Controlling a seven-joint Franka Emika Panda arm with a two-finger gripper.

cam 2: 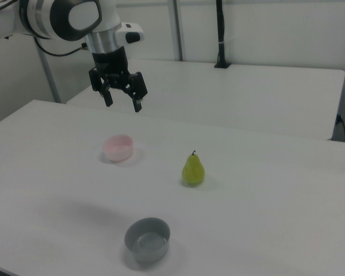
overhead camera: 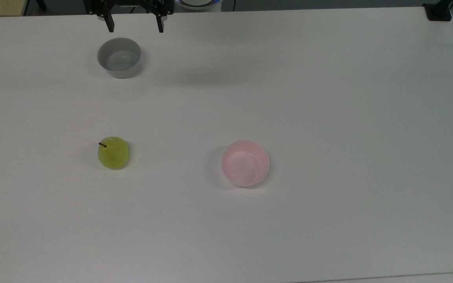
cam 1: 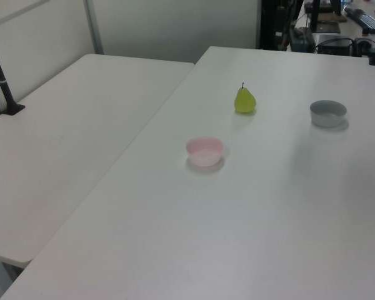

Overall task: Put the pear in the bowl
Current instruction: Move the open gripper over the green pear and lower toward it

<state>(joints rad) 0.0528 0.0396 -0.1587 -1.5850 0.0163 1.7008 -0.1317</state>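
The yellow-green pear stands upright on the white table, its dark stem up. The pale pink bowl sits empty to the pear's right in the top view, well apart from it. My gripper hangs open high above the table with nothing between its fingers. In the top view it is at the upper edge, just above the grey bowl and far from the pear.
A grey straight-sided bowl stands empty near the table's far edge in the top view. A second white table adjoins this one. A black post base sits at the top view's upper right corner.
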